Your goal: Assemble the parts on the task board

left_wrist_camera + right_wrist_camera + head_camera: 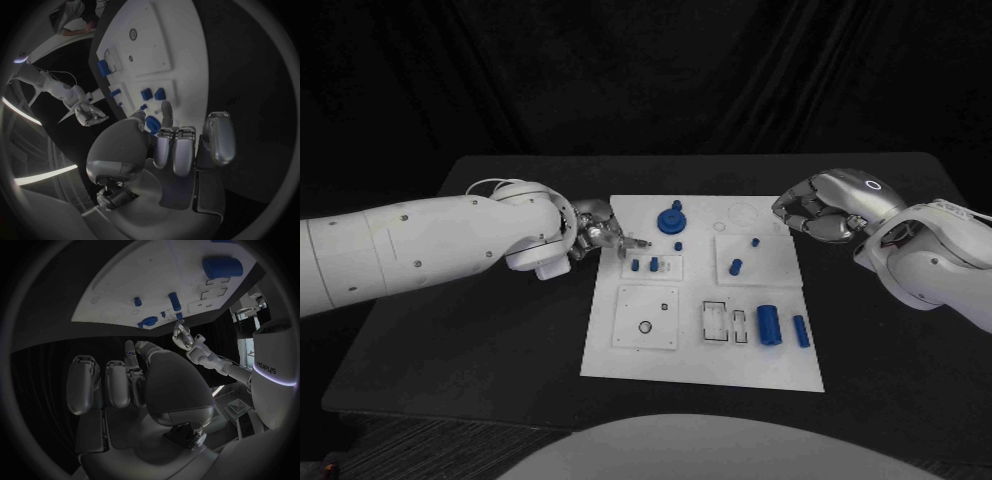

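Note:
The white task board (704, 345) lies mid-table. A blue round part with a knob (672, 218) stands near its far edge, with small blue pegs (643, 266) close by. Two blue cylinders (769, 323) lie at the board's near right. My left hand (606, 236) hovers at the board's far left edge, beside the pegs. Most of its fingers (176, 149) are curled, one points out, and I see nothing in it. My right hand (812, 213) hangs over the board's far right corner, its fingers (107, 384) curled in on nothing.
The black table (473, 330) surrounds the board on all sides. The board carries raised white square plates (648, 316) and rectangular slots (718, 320). Black curtain closes off the back.

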